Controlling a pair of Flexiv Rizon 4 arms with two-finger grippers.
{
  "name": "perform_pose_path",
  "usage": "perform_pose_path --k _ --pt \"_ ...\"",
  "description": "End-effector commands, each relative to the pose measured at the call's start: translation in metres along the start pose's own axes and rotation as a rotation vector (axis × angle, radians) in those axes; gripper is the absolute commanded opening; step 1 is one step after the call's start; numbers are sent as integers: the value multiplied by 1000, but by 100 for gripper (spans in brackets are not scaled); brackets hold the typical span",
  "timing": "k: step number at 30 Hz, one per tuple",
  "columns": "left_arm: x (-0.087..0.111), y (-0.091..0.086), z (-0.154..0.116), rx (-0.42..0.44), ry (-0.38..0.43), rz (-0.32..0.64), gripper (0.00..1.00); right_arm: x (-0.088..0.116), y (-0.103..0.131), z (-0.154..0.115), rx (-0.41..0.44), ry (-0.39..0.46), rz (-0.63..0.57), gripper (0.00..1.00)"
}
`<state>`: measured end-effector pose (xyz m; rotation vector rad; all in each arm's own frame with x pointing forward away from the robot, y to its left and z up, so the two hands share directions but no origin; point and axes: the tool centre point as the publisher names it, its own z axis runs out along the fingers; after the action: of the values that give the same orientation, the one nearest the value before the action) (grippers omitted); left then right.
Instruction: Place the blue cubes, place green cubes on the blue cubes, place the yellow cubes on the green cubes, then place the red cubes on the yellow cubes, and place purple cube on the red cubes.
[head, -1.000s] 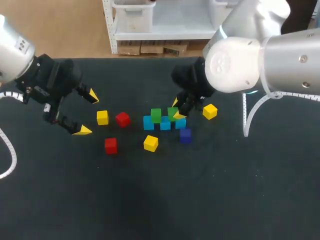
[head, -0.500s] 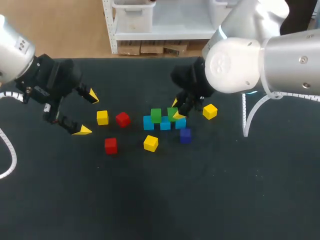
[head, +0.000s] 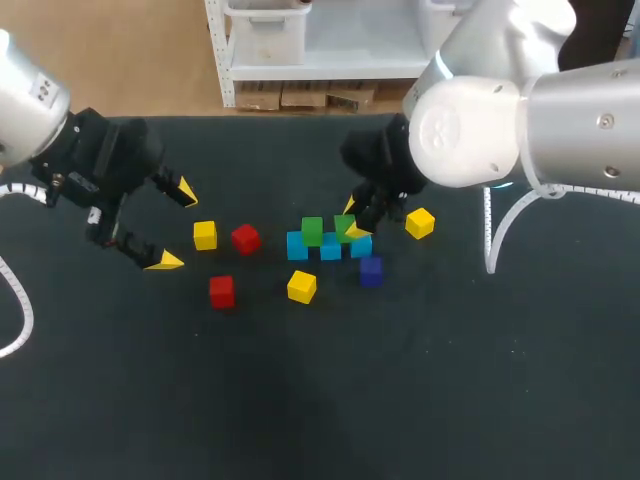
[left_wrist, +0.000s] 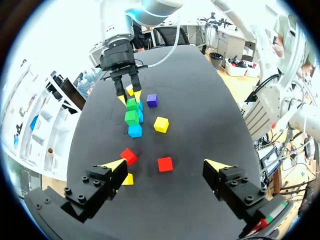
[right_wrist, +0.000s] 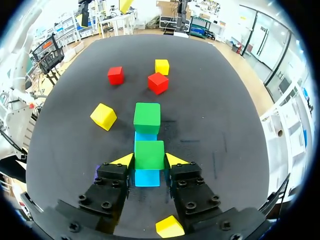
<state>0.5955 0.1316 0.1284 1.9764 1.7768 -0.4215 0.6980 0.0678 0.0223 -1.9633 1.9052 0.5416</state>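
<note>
My right gripper (right_wrist: 149, 160) pinches a green cube (right_wrist: 149, 152) atop the blue cubes (head: 297, 246); my left gripper (head: 175, 226) hangs spread at the left.

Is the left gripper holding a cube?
No, the left gripper is open, its yellow tips wide apart with nothing gripped between them.

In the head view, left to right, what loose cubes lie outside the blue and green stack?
Leftmost yellow cube, near red cube, far red cube, near yellow cube, purple cube, rightmost yellow cube.
</note>
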Motion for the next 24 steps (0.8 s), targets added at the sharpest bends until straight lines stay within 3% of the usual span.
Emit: perform_pose_path --k 1,4,15,24 --pt "2 0 0 -1 -6 4 100 0 -1 1 -2 1 1 6" --pt "2 0 0 -1 -6 4 100 0 -2 1 -4 2 3 9" --pt "2 0 0 -1 -6 4 100 -1 -2 2 -7 4 3 35" --pt "2 0 0 -1 -6 4 100 0 -2 1 -3 4 8 36"
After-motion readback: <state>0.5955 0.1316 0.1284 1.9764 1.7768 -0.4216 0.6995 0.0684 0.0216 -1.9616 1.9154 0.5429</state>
